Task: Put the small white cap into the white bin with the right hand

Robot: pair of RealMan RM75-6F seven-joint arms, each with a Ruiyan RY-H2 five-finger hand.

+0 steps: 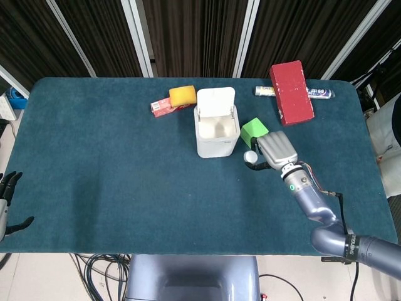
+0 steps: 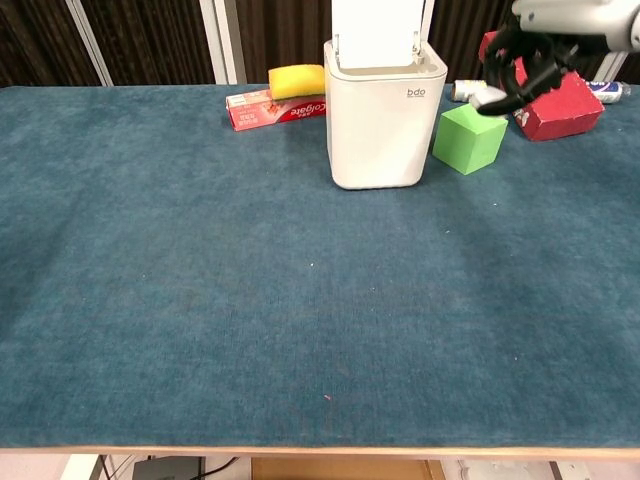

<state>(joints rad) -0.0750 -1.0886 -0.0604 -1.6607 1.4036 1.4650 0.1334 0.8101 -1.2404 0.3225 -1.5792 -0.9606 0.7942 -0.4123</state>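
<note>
My right hand (image 1: pixel 274 150) pinches the small white cap (image 1: pixel 250 156) at its fingertips, raised above the table. It hovers just right of the white bin (image 1: pixel 216 135), over the green cube (image 1: pixel 252 130). In the chest view the right hand (image 2: pixel 545 40) holds the cap (image 2: pixel 490 97) above the cube (image 2: pixel 470 138), level with the rim of the bin (image 2: pixel 385 120). The bin's lid stands open at the back. My left hand (image 1: pixel 6 191) rests off the table's left edge, fingers spread and empty.
A red brick (image 1: pixel 291 92) and a tube (image 1: pixel 322 94) lie at the back right. A yellow sponge (image 1: pixel 182 95) sits on a red toothpaste box (image 1: pixel 164 108) behind the bin to its left.
</note>
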